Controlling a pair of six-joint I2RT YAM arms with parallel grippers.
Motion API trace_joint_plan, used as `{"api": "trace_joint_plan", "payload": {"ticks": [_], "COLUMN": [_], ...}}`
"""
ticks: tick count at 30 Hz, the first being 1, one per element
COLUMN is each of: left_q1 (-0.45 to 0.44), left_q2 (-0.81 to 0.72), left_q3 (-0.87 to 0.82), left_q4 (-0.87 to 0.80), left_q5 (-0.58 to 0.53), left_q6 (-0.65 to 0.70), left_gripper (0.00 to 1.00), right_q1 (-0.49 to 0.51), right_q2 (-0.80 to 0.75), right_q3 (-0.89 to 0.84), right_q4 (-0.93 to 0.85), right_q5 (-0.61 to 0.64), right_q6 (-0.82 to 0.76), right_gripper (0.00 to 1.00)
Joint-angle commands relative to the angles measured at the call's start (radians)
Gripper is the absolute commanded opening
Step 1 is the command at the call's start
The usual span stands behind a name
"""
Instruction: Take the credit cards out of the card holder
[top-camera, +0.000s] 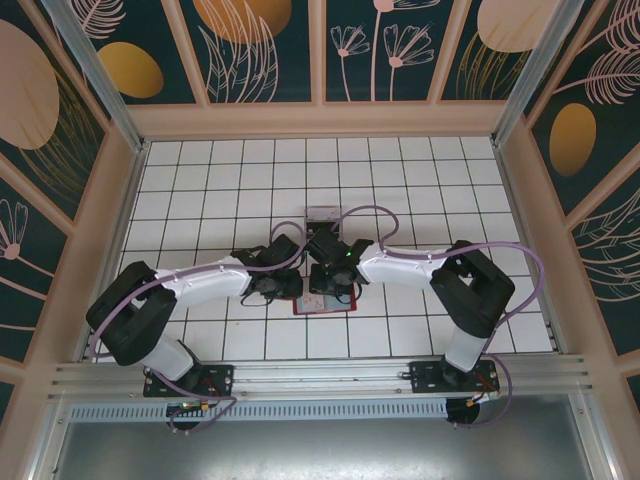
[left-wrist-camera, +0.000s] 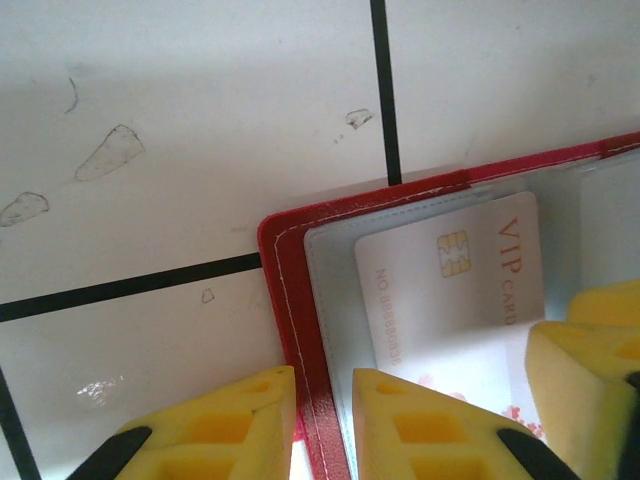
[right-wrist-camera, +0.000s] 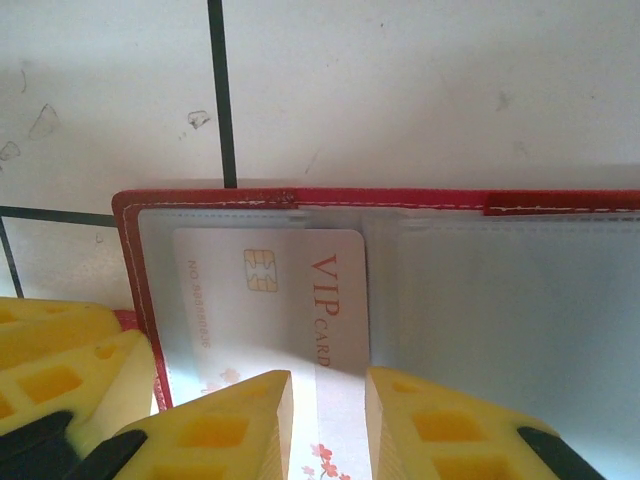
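The red card holder (top-camera: 325, 304) lies open and flat on the white tiled table, between both arms. Its red stitched edge (left-wrist-camera: 285, 300) runs up between my left gripper (left-wrist-camera: 323, 375), whose yellow fingers straddle it with a narrow gap. A white credit card (right-wrist-camera: 270, 300) with a gold chip and "VIP CARD" lettering sits in the grey left sleeve, also seen as the card (left-wrist-camera: 450, 290). My right gripper (right-wrist-camera: 328, 375) is only slightly open over the card's lower half. The holder's left edge (right-wrist-camera: 400, 197) carries a small red tab (right-wrist-camera: 560, 205).
A small pale box (top-camera: 323, 215) sits just beyond the wallet. The right sleeve (right-wrist-camera: 500, 310) of the holder looks empty. The other arm's yellow fingers (right-wrist-camera: 70, 350) crowd the wallet's left edge. Panelled walls (top-camera: 130, 180) enclose the tiled floor.
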Motion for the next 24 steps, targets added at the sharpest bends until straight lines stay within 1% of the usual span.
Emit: {"api": "trace_joint_plan", "payload": {"ticks": [1,11,20,24], "left_q1": [-0.01,-0.011,-0.013,-0.014], "left_q2": [0.032,0.076,0.074,0.082], "left_q3": [0.01,-0.029,-0.039,-0.038], "left_q4": [0.002,0.004,0.001,-0.002], "left_q5": [0.003,-0.015,-0.017,-0.018], "left_q6": [-0.002,0.001,-0.001,0.002], "left_gripper": [0.24,0.24,0.24,0.24], "right_q1": [-0.005,-0.006,-0.021,-0.045], "right_q2": [0.022,0.041,0.004,-0.025], "right_q3": [-0.02,-0.056,-0.123,-0.185], "right_q4": [0.005,0.05,0.175,0.277], "right_q5": [0.012,-0.013,-0.09,-0.155], "right_q6": [-0.012,-0.01,0.001,0.013], "right_gripper": [0.26,0.26,0.25,0.24]}}
